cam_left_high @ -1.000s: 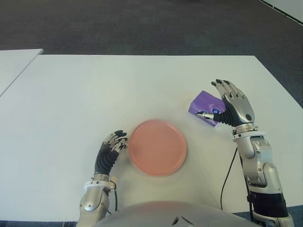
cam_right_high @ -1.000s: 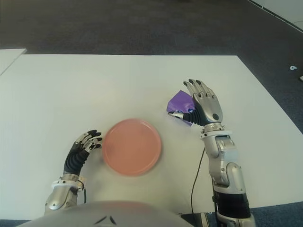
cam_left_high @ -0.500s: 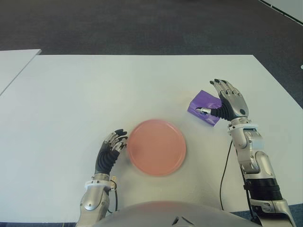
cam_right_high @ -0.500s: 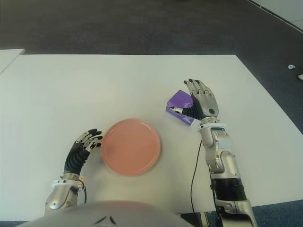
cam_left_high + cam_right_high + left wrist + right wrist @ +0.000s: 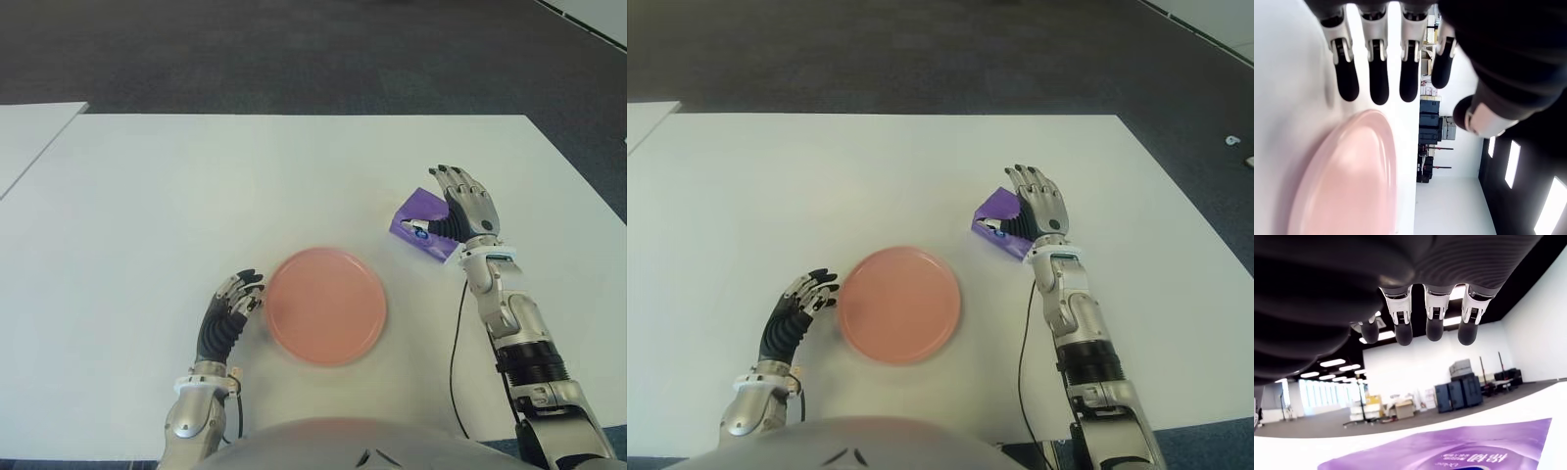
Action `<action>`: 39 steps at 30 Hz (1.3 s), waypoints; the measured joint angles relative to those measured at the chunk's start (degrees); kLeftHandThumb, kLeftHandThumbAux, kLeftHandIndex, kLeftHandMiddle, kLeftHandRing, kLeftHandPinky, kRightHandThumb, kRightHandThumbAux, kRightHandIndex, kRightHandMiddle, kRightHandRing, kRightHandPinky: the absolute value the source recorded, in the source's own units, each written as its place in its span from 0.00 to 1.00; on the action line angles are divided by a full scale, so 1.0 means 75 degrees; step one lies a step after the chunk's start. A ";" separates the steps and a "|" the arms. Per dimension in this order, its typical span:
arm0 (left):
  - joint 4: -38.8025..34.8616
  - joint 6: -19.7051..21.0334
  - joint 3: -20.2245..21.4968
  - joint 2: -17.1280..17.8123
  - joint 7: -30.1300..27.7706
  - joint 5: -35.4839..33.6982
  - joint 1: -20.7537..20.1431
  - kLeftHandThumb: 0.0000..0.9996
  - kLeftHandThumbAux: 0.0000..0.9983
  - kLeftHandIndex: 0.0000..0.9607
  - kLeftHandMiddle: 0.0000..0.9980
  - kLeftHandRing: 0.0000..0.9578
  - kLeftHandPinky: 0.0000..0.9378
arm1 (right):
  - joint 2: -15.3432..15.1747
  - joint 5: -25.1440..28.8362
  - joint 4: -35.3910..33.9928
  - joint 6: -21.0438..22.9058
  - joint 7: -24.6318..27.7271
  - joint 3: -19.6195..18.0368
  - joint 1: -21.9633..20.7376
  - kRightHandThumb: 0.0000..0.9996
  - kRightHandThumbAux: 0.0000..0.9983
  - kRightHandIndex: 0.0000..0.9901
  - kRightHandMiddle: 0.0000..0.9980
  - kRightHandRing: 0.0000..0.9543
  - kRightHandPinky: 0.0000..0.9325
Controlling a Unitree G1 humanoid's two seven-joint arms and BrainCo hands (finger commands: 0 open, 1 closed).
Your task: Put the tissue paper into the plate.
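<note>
Two hands flank the pink plate (image 5: 325, 305): the left hand (image 5: 233, 302), fingers relaxed, beside its left edge, and the right hand (image 5: 460, 208), fingers spread above the purple tissue pack (image 5: 421, 224) on the bench (image 5: 196, 196), where a shallow closure could push it away.

Large open lab or workshop hall: white table (image 5: 245, 186) on dark carpet (image 5: 294, 49), strip ceiling lights (image 5: 1449, 320) overhead, equipment cases (image 5: 1457, 391) and cardboard boxes (image 5: 1403, 409) along the far white wall.
</note>
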 measured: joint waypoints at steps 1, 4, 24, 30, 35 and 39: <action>-0.0004 0.0000 0.0000 0.0000 0.0000 0.0000 0.0005 0.24 0.60 0.26 0.28 0.31 0.36 | -0.0002 0.0028 0.0062 -0.0001 -0.0045 0.0030 -0.0025 0.34 0.42 0.05 0.08 0.04 0.05; -0.0003 -0.0001 0.0011 0.0001 0.0000 -0.0003 0.0007 0.24 0.60 0.26 0.28 0.31 0.36 | -0.0002 0.0088 0.0272 -0.0003 -0.0173 0.0146 -0.0102 0.34 0.42 0.05 0.07 0.04 0.05; -0.0003 -0.0004 -0.0024 0.0004 0.0000 0.0000 -0.0001 0.26 0.60 0.26 0.28 0.32 0.37 | 0.0007 0.0342 0.1287 0.0000 -0.0510 0.0740 -0.0558 0.33 0.45 0.03 0.07 0.03 0.04; -0.0019 -0.0004 -0.0030 0.0004 0.0000 0.0001 0.0011 0.25 0.59 0.26 0.28 0.32 0.36 | 0.0006 0.0389 0.1503 0.0006 -0.0552 0.0859 -0.0650 0.36 0.45 0.03 0.07 0.02 0.03; -0.0042 -0.0004 -0.0029 0.0006 0.0000 0.0009 0.0029 0.25 0.59 0.26 0.28 0.32 0.36 | 0.0006 0.0407 0.1676 0.0009 -0.0598 0.0960 -0.0719 0.35 0.45 0.03 0.07 0.03 0.05; -0.0044 -0.0005 -0.0028 0.0006 0.0000 0.0004 0.0030 0.25 0.59 0.26 0.28 0.32 0.37 | 0.0009 0.0417 0.1839 0.0008 -0.0679 0.1045 -0.0787 0.34 0.46 0.03 0.07 0.03 0.05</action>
